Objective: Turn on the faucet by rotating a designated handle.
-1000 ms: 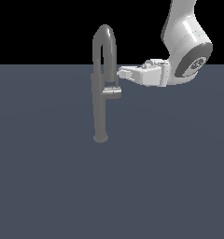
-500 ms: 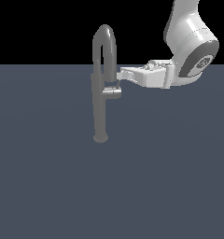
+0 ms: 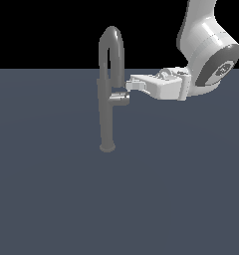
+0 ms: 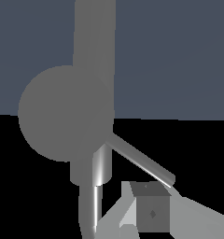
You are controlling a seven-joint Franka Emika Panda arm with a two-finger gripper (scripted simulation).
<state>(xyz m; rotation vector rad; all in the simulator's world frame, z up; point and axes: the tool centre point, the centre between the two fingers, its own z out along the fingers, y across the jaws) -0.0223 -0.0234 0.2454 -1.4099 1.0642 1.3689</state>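
The grey floor spreads wide under a black backdrop. The white arm reaches in from the exterior view's right, its hand lying nearly level. The faucet stands upright on the floor, a slim grey metal column on a small round base, topped by a high arched spout. The gripper sits just beside the column, on the exterior view's right, close above the handle. The handle is a short stubby grey cylinder jutting sideways from the column. Whether the fingers are spread or closed cannot be told, nor whether they touch the handle.
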